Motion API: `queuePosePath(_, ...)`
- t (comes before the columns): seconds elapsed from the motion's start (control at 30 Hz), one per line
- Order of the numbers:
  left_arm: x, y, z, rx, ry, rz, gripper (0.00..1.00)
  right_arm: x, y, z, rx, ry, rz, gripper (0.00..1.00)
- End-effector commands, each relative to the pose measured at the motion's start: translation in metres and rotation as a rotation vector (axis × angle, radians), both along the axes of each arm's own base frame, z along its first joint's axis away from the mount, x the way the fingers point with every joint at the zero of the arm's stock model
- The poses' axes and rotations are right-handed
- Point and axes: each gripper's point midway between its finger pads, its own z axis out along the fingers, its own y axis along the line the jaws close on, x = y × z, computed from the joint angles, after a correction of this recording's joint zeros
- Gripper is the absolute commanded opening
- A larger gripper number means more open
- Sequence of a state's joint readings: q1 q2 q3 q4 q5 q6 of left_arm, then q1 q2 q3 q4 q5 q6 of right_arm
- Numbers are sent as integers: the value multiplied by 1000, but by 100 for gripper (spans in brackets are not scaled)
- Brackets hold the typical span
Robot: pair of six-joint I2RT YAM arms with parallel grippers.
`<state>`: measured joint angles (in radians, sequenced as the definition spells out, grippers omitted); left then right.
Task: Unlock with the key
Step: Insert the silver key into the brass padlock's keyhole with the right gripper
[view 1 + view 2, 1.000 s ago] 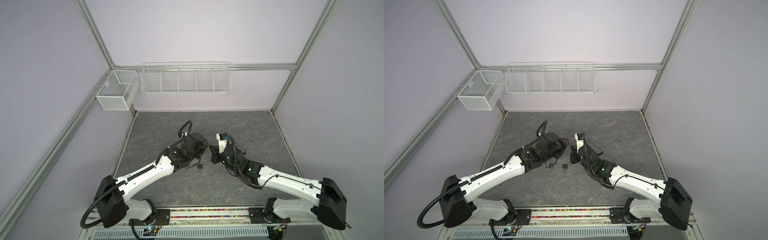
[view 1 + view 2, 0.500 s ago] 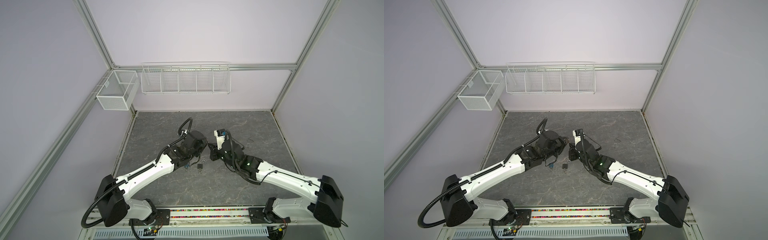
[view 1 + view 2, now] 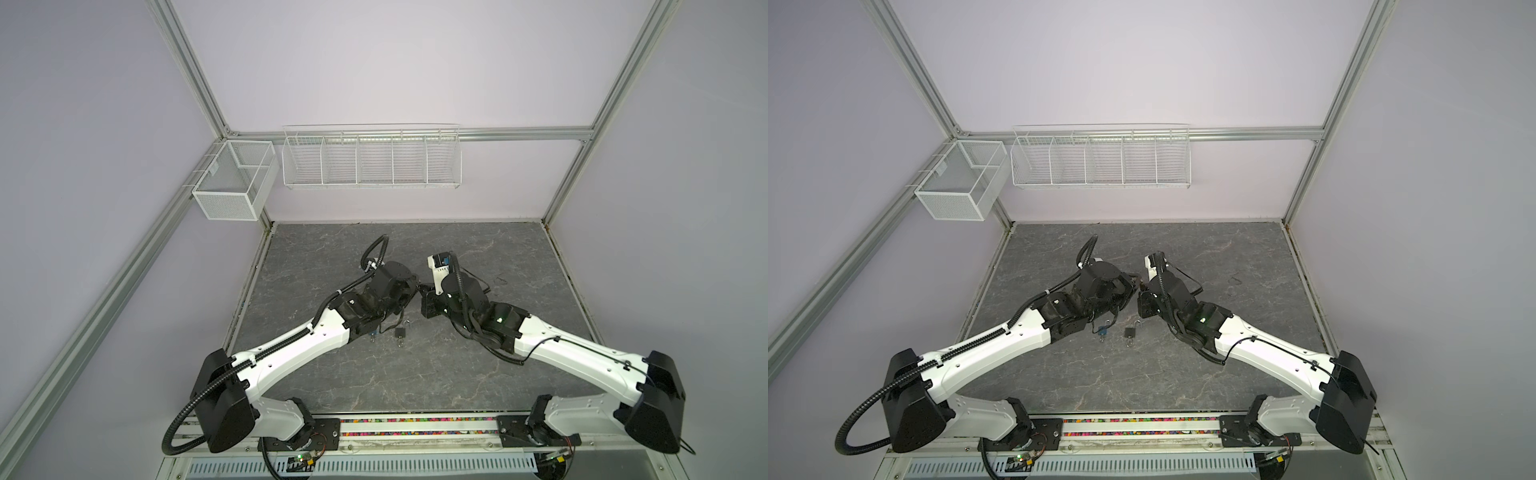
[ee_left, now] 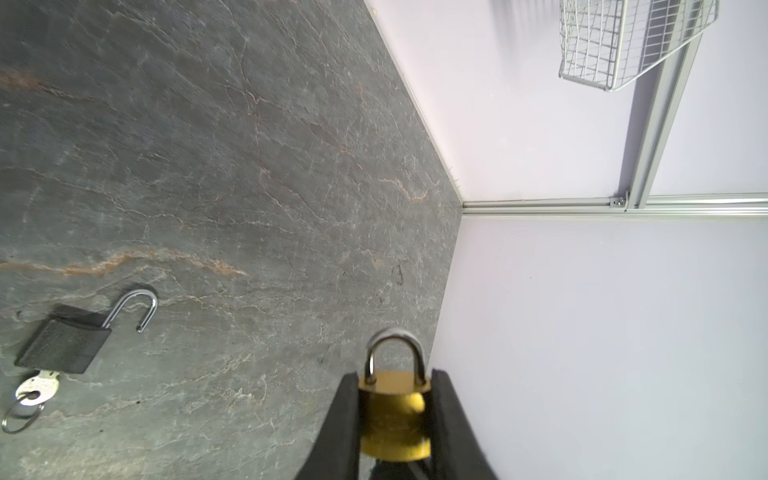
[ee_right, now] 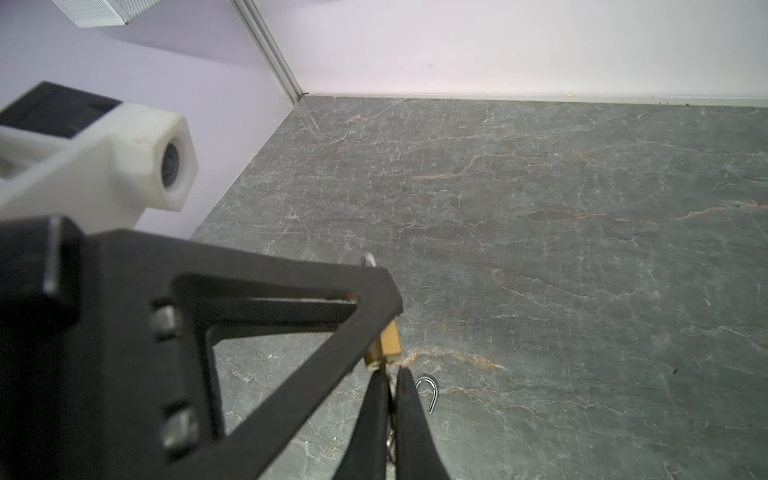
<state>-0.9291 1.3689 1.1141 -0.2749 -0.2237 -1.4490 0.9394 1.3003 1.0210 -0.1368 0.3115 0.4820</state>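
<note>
Above the table (image 3: pixel 490 365), I have the left gripper (image 4: pixel 395 376) clamped across the brass padlock (image 4: pixel 394 419), its shackle (image 4: pixel 395 338) outward and closed, so the right gripper (image 5: pixel 387 374), pinched on the key (image 5: pixel 390 436), meets its base.

brass padlock (image 4: pixel 395 419), shackle (image 4: pixel 394 337) shut, above the table (image 4: pixel 208 166); key (image 5: pixel 390 441) barely visible at its base

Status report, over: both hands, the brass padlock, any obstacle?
Left hand grips brass padlock, shackle closed. Right hand pinches key at its base. Black padlock lies open aside, no obstacle.
</note>
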Motion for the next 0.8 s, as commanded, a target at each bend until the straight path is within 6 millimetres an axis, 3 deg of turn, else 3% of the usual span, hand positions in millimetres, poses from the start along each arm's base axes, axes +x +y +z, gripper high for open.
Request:
queuePosePath(0.0,-25,-39,-4,-103,65,-161,0,-26,51,66,279,-80,260,7)
queuePosePath(0.07,-28,-40,-4,-110,73,-171,0,-33,55,76,280,-96,300,7)
queuePosePath(0.17,-30,-34,3,-114,52,-164,0,-19,36,63,138,-118,182,7)
queuePosePath(0.3,-31,-26,11,-107,27,-156,0,-11,24,63,307,-33,175,6)
queuePosePath(0.53,-35,-24,26,-131,-28,-163,0,-21,33,95,488,41,226,6)
queuePosePath(0.77,-36,-16,37,-161,-104,-159,0,-19,29,108,639,146,213,6)
